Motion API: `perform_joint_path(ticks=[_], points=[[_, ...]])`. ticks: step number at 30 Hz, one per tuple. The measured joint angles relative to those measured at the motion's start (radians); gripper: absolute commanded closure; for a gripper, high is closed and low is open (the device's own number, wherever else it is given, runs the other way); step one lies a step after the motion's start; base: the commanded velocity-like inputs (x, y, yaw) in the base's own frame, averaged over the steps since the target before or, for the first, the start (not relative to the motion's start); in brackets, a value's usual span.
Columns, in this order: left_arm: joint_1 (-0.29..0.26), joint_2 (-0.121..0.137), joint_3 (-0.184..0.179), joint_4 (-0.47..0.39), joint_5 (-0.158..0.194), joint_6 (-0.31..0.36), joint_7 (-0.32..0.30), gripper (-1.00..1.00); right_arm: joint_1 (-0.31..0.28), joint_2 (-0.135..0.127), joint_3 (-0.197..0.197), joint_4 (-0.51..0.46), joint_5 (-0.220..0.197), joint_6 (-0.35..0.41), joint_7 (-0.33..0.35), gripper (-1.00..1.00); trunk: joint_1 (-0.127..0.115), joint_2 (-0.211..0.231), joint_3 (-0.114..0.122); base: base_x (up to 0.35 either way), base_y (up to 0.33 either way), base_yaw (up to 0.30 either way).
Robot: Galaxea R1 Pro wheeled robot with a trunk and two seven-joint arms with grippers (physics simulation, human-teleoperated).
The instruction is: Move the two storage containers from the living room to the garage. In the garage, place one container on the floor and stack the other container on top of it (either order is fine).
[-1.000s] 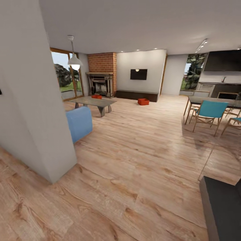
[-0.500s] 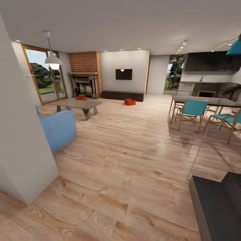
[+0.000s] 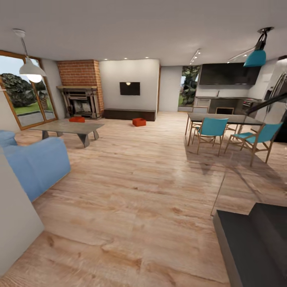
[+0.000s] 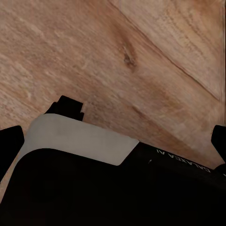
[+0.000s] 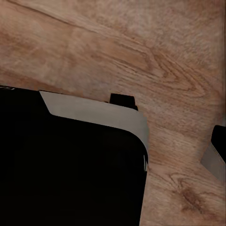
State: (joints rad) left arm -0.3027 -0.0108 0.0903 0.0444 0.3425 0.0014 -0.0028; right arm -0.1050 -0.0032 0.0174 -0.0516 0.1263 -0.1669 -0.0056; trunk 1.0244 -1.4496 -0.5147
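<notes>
Head view: living room, light wood-plank floor [image 3: 135, 191] running from the bottom of the frame to the far wall. 2 storage containers, both orange-red, both small in the upper left quarter of the frame. Container 1 [image 3: 139, 122] sits on the planks just in front of the long dark low cabinet [image 3: 129, 114], below the wall TV [image 3: 130, 88]. Container 2 [image 3: 77, 119] lies near the fireplace [image 3: 81, 103], behind the far edge of the low grey worktop [image 3: 67, 127]; whether it rests on the worktop or on the floor behind it cannot be told. The 2 are well apart.

Open room: a broad bare strip of planks runs up the middle of the frame toward container 1. Left edge of the strip: blue sofa [image 3: 38, 165] and a white wall corner [image 3: 16, 227] at lower left. Right edge: dining table with teal chairs [image 3: 211, 129] at mid right, dark block [image 3: 255, 243] at lower right.

Wrist views: each looks down at wood planks past the dark body of the robot, with a pale grey panel on it. Black tips show at the frame sides in the left wrist view. How far either hand is open cannot be told; nothing is seen held. Arm pose: both point down toward the floor, close to the robot's body.
</notes>
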Motion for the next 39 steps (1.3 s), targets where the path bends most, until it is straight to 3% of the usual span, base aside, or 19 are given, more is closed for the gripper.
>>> perform_joint_path(ticks=[39], points=[[0.0,0.0,0.0,0.0,0.0,0.0,0.0,-1.0,0.0,0.002,0.0,0.001,0.001,0.0,0.0,-1.0,0.0,0.0,0.0,0.342,0.077,-0.019]])
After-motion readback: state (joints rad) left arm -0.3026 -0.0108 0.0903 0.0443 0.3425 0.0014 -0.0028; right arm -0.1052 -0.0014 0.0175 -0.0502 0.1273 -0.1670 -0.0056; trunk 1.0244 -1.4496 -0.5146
